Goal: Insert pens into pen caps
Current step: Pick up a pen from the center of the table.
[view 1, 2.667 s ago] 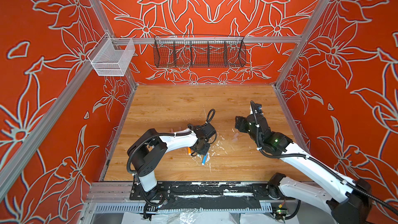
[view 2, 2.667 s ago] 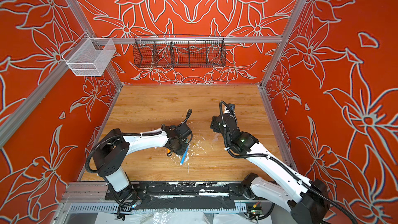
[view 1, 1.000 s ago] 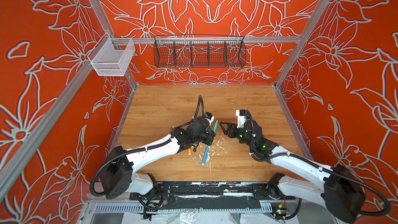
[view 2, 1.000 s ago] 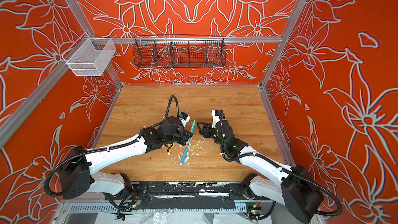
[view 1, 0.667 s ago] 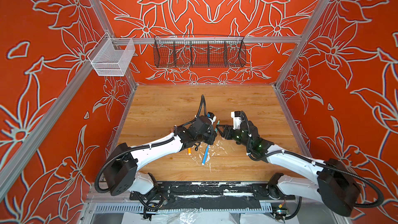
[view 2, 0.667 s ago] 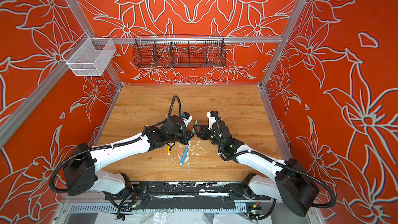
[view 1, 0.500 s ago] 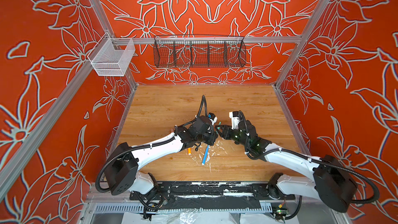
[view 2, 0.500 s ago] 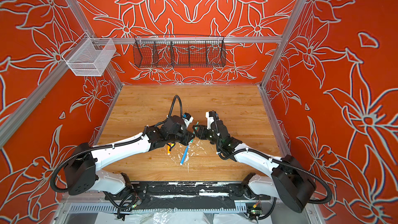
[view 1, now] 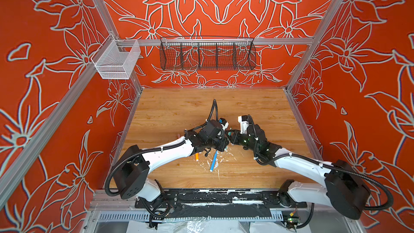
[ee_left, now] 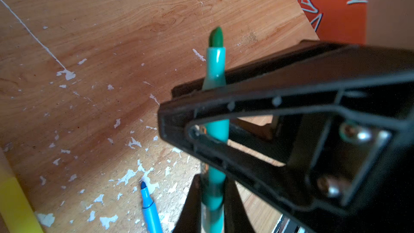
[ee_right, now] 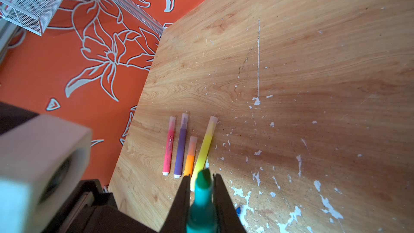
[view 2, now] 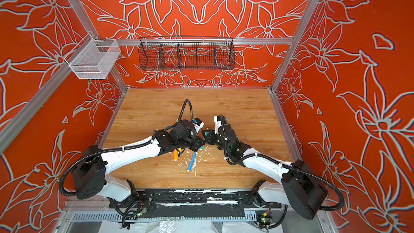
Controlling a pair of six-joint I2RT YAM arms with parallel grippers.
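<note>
A green pen (ee_left: 216, 63) with a bare tip stands between both grippers above the table's middle. My left gripper (ee_left: 212, 178) is shut on its barrel, and the right gripper (ee_right: 201, 177) is shut on it near the tip. In both top views the two grippers meet, left gripper (view 1: 223, 145) against right gripper (view 1: 231, 135). A blue pen (view 1: 214, 161) (ee_left: 149, 205) lies uncapped below them. Pink (ee_right: 169, 147), purple (ee_right: 181, 146), orange (ee_right: 190, 156) and yellow (ee_right: 205, 146) pens lie side by side, each wearing a translucent pen cap (ee_right: 172, 122).
White paint flecks (ee_left: 67, 73) dot the wooden table (view 1: 257, 108). A black wire basket (view 1: 207, 56) hangs on the back wall and a white mesh bin (view 1: 116, 62) on the left rail. Orange walls close the table in on three sides.
The left arm lifted the green pen from the table and held it up. The right arm swung left to meet it, and its open jaws closed on the pen.
</note>
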